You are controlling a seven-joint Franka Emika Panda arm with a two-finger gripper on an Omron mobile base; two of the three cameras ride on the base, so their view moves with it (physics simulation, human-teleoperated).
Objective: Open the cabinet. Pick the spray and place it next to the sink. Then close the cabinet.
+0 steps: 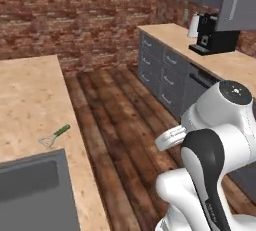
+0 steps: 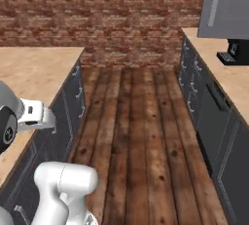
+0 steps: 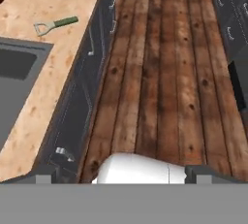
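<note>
Lettering of any kind is hard to find: the only marking is a faint vertical print on the dark forearm of the arm (image 1: 212,185) at the lower right of the left base view, too small to read. The coffee machine (image 1: 214,35) at the upper right of that view carries no legible brand.

The gripper (image 3: 123,175) sits at the bottom of the hand view, its two dark finger tips (image 3: 44,175) far apart near the lower left and lower right corners, spread wide with a white rounded shape showing between them in front of the wooden floor (image 3: 160,72).

The sink (image 1: 35,195) is at the lower left of the left base view, sunk into the light wooden counter (image 1: 25,100); in the hand view it lies at the left edge. A green-handled peeler (image 1: 55,136) lies on the counter near the sink's far corner, apart from it.

The cabinet (image 1: 239,2) hangs at the upper right of the left base view, a dark-grey door with a vertical silver handle, above the coffee machine; whether it is ajar I cannot tell. Grey drawer fronts (image 1: 160,70) run below the right-hand counter.
</note>
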